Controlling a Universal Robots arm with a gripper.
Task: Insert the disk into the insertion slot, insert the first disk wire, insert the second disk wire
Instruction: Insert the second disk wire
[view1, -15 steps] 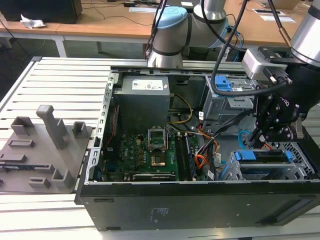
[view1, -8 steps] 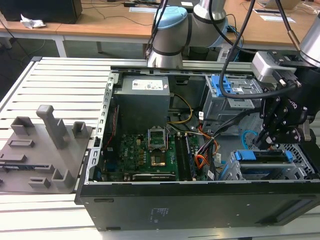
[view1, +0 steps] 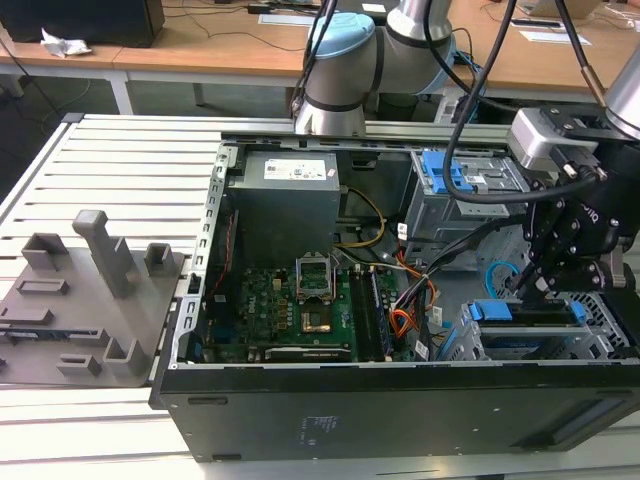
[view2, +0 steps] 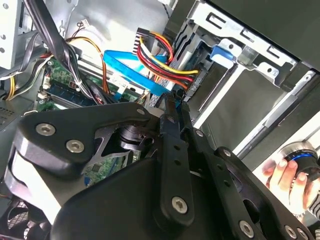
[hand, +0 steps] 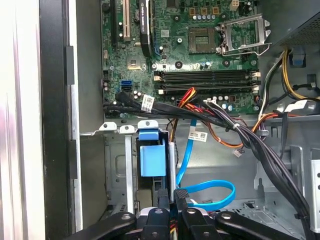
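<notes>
Exterior view: gripper (view1: 540, 285) hung low at the view's right, inside the open computer case (view1: 400, 400), just above the disk (view1: 530, 315) seated in the insertion slot (view1: 600, 335).

Second wrist view: fingers (view2: 172, 125) drawn nearly together, tips at the second disk wire (view2: 125, 70).

First wrist view: clenched on the plug (hand: 181, 196) of that light-blue looped cable, beside the blue bracket (hand: 152, 159).

Green motherboard (view1: 290, 310) in open case; grey fixture (view1: 85, 300) beside it
</notes>
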